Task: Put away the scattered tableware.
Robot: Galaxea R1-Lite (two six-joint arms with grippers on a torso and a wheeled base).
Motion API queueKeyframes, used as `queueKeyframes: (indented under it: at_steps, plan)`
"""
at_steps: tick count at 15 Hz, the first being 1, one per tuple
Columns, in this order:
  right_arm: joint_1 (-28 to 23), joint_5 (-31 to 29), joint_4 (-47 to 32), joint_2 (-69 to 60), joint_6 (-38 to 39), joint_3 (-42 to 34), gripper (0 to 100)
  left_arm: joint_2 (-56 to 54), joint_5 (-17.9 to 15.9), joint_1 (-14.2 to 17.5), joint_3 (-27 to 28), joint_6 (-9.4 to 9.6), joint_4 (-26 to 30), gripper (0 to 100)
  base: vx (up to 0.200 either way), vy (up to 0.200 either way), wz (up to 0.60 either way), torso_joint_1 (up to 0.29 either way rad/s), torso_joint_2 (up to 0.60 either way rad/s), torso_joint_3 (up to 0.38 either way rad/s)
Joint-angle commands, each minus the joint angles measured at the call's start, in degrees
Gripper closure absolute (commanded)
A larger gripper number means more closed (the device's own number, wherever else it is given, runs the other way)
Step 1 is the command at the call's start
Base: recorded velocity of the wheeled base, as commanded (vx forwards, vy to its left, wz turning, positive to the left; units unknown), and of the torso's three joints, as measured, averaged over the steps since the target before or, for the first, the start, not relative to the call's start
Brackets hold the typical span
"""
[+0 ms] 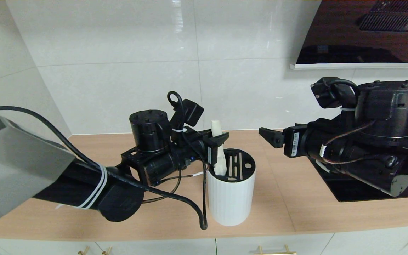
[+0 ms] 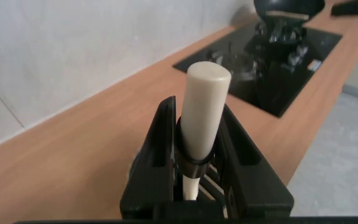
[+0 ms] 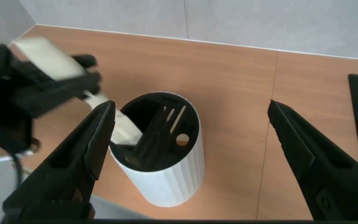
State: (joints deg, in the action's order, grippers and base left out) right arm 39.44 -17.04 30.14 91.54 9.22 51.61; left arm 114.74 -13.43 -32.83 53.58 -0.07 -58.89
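the left gripper (image 1: pixel 218 140) is clamped on a cream-handled utensil (image 1: pixel 216 128), holding it nearly upright so its lower end feeds into the white slotted holder (image 1: pixel 230 198) on the counter (image 1: pixel 296 202), while the right gripper (image 1: pixel 270 136) hangs spread wide nearby.

A cream-handled utensil (image 1: pixel 220 159) stands (slightly tilted) in the white holder (image 1: pixel 230 202).

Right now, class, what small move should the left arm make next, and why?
Probably lower the left gripper a little: its jaws are shut on the cream-handled utensil, whose lower end sits in the white holder, handle well above it.
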Motion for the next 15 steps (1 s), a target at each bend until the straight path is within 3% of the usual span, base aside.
queueKeyframes:
  at_steps: [1, 11, 12, 15]
  plan:
    - [0.03, -0.01, 0.10, 0.31, 0.01, -0.02, 0, 2.16, -0.01, -0.48, 0.12, -0.01, 0.01, 100, 0.000, 0.000, 0.00, 0.000, 0.00, 0.000]
    - [0.03, -0.01, 0.10, 0.39, 0.01, -0.20, 0, 6.02, 1.48, -1.45, 0.12, 0.69, -1.66, 100, 0.000, 0.000, 0.00, 0.000, 0.00, 0.000]
    - [0.03, -0.01, 0.10, 0.39, 0.01, -0.20, 0, 6.02, 1.74, -1.45, 0.12, 0.78, -1.66, 0, 0.000, 0.000, 0.00, 0.000, 0.00, 0.000]
    - [0.03, -0.01, 0.10, 0.31, 0.01, -0.20, 0, 5.58, 2.18, -1.45, 0.04, 0.69, -4.56, 0, 0.000, 0.000, 0.00, 0.000, 0.00, 0.000]
